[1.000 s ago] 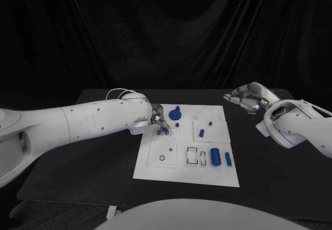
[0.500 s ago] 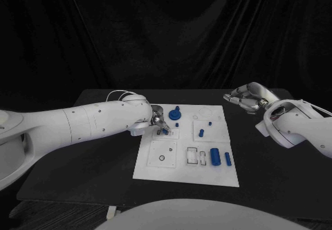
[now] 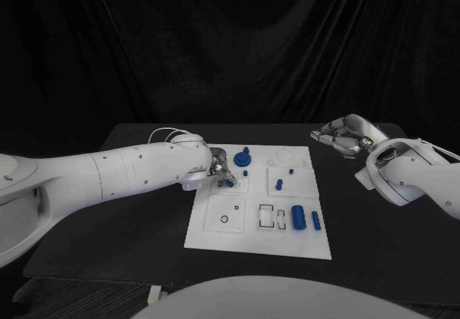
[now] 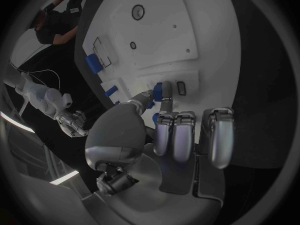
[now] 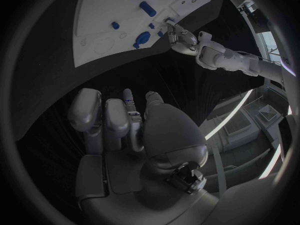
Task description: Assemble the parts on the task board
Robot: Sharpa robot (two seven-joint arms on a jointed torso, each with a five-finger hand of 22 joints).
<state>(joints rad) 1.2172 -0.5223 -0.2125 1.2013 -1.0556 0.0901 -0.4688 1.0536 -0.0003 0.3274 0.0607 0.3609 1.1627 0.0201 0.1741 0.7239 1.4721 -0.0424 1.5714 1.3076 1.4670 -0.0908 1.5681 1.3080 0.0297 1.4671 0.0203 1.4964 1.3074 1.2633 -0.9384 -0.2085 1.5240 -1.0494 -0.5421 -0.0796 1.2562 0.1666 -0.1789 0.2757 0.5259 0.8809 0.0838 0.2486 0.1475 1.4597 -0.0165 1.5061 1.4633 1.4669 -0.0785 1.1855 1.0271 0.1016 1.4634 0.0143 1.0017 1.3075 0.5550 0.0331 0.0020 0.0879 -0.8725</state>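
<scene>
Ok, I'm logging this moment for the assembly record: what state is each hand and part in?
left hand: pinching a small blue part at the task board
right hand: fingers curled, holding nothing, off the board
blue cylinder: lying flat on the board
blue disc: on the board's far end

A black table (image 3: pixel 125 226) carries the scene, its top narrowing toward the far edge against a dark curtain. Directly on it, about in the middle and reaching a little to the right, lies the white task board (image 3: pixel 258 242), a flat rectangular plate with its long sides running near to far. The board's near edge stops short of the table's near edge, and bare black tabletop shows along its left and right sides and beyond its far edge.
</scene>
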